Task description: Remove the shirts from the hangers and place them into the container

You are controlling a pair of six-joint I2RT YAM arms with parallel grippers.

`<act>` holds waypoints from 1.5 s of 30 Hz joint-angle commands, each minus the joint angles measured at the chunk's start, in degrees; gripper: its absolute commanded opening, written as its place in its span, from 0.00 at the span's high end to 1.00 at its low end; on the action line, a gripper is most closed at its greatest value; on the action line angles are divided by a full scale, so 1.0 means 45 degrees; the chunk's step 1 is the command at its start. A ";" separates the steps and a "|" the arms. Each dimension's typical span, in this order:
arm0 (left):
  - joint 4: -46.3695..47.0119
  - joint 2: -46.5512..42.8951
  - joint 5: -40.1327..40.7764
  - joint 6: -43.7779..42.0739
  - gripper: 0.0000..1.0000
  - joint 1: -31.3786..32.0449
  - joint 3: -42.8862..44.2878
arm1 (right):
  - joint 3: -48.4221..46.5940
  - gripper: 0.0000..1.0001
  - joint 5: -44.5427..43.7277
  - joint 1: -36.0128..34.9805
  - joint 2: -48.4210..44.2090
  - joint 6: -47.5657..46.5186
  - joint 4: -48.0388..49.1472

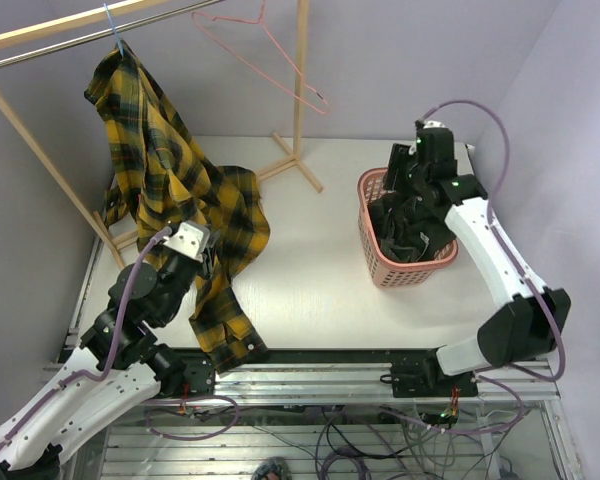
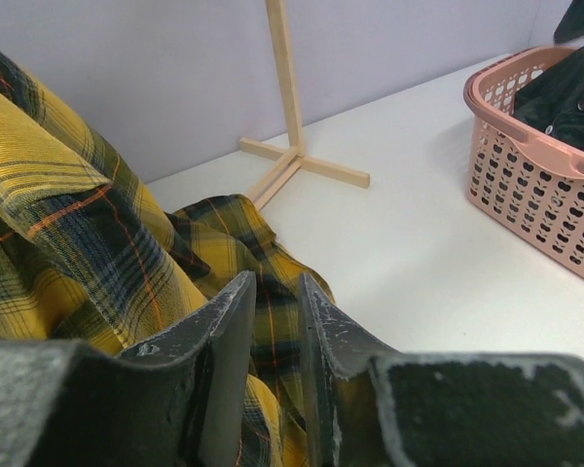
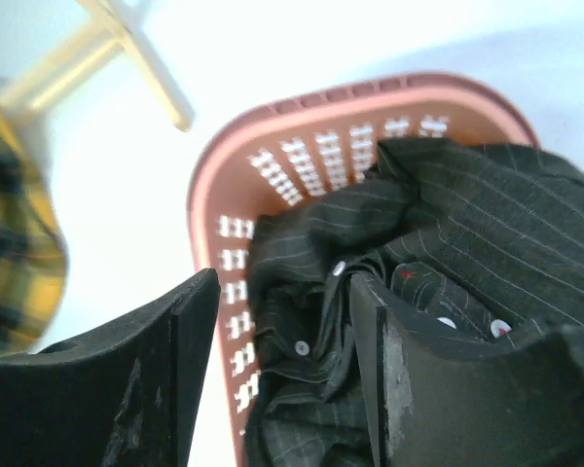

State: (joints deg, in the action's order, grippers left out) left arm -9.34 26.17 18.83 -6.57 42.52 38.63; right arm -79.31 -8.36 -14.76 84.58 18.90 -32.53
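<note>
my right jaws stand apart over the basket (image 3: 209,185) to leave the dark shirt (image 3: 487,224) inside; left jaws near-closed at the plaid shirt (image 2: 68,224), can't tell if pinching.

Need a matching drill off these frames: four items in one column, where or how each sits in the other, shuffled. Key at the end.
1 plaid shirt
2 dark striped shirt
3 pink hanger
4 basket

A bare, up on the rack
B on the table's right side
C draped from the rack down onto the table
D piled in the basket

Pairs: 1-C, 2-D, 3-A, 4-B
</note>
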 commanded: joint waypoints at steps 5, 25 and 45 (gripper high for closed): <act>-0.0411 0.0153 0.0414 0.0605 0.64 -0.0163 0.0738 | -0.2311 0.50 0.0354 -0.2054 -0.1518 -0.0942 -0.0578; -0.3273 -0.1841 0.2938 0.2848 0.71 -0.0172 0.5174 | -1.1216 0.47 0.2262 -0.7076 0.3854 -0.2609 0.0573; -0.5459 -0.2608 0.8459 0.5122 0.73 -0.0275 0.2851 | -1.2284 0.35 0.1187 -1.0725 0.6752 -0.3157 0.3041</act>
State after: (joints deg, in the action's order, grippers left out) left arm -34.41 17.23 54.98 14.63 41.71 53.30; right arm -132.42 -1.32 -62.89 113.16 5.28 -22.94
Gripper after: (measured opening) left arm 0.279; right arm 0.651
